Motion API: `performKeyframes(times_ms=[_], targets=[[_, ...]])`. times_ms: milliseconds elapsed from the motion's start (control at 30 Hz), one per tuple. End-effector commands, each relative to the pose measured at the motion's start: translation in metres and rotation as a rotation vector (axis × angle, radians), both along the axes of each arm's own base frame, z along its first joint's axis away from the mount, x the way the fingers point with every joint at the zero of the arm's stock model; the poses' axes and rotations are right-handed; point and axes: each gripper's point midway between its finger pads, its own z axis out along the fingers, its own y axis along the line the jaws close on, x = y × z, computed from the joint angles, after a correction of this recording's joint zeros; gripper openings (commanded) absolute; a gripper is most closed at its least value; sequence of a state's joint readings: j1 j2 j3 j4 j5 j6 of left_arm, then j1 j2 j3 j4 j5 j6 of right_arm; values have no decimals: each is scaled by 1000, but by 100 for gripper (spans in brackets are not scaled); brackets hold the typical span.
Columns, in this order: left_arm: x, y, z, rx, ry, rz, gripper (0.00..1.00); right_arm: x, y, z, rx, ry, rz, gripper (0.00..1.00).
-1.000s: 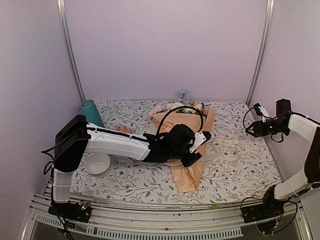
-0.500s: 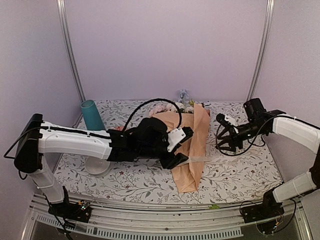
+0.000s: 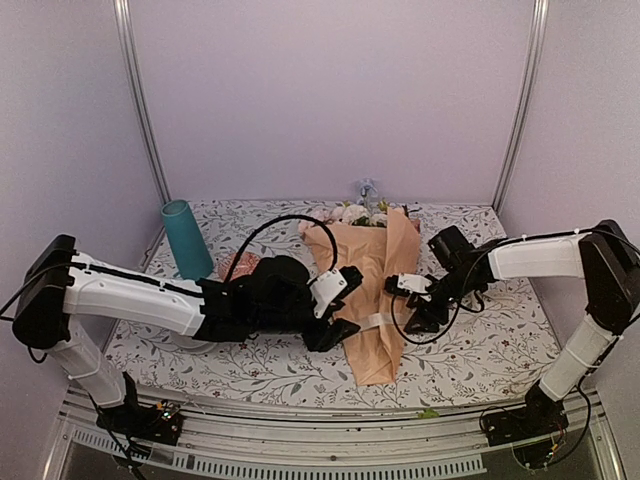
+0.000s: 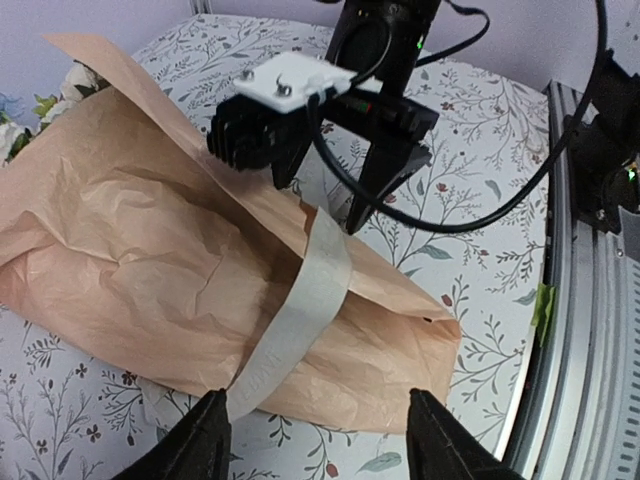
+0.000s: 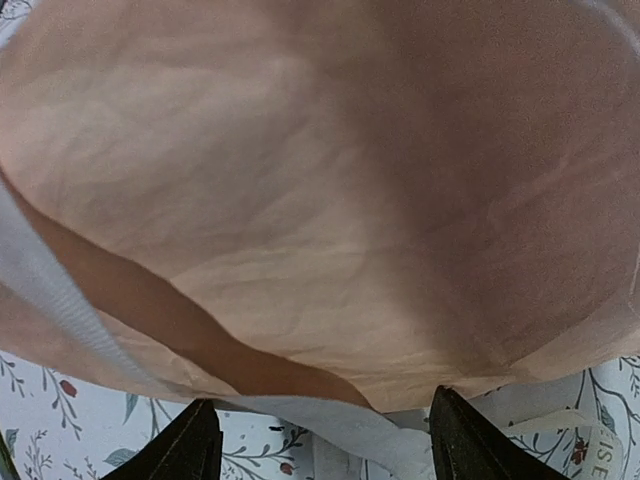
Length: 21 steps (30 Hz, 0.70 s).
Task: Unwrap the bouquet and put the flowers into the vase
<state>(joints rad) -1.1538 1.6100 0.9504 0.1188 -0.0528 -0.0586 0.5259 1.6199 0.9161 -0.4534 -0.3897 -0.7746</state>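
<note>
Peach paper bouquet (image 3: 375, 268): lay on its side in the middle of the table, narrow end toward the arms, wide end toward the back wall
Flowers (image 3: 350, 213): pink and cream heads poked out of the wide far end, wrapped in the paper
Ribbon (image 4: 295, 310): pale band ran across the paper at the lower half of the cone
Left gripper (image 3: 343, 305): jaws stood wide apart with nothing between them, at the left side of the cone by the ribbon; contact with the paper could not be told
Right gripper (image 4: 325, 195): jaws spread wide and held nothing, tips pointed at the right edge of the paper just beside the ribbon
Vase (image 3: 187, 238): teal, upright at the far left, well apart from the cone
Dish (image 3: 245, 262): small and reddish, between the teal cylinder and the paper
Table (image 3: 480, 350): covered in a leaf-print cloth
</note>
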Motion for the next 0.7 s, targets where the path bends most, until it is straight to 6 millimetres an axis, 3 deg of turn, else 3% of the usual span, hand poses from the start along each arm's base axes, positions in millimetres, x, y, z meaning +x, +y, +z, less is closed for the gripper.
performKeyframes(times_ms=[0, 67, 200, 233, 467, 533, 667], targets=[[7, -1, 20, -84, -28, 33, 61, 24, -6, -25, -112, -81, -68, 71], [7, 1, 21, -86, -37, 37, 61, 29, -9, -31, -138, -81, -90, 60], [10, 6, 21, -82, -63, 53, 61, 32, -9, -15, -131, -93, -119, 13], [11, 7, 21, -83, -70, 57, 61, 32, -8, -5, -117, -103, -121, 6], [16, 24, 38, -129, -116, 116, 61, 16, 8, 78, 28, -117, -74, 0], [21, 35, 46, -138, -139, 159, 60, 6, 19, 98, 70, -107, -31, 1], [31, 63, 66, -151, -190, 255, 60, -23, 59, 130, 142, -114, 112, 2]])
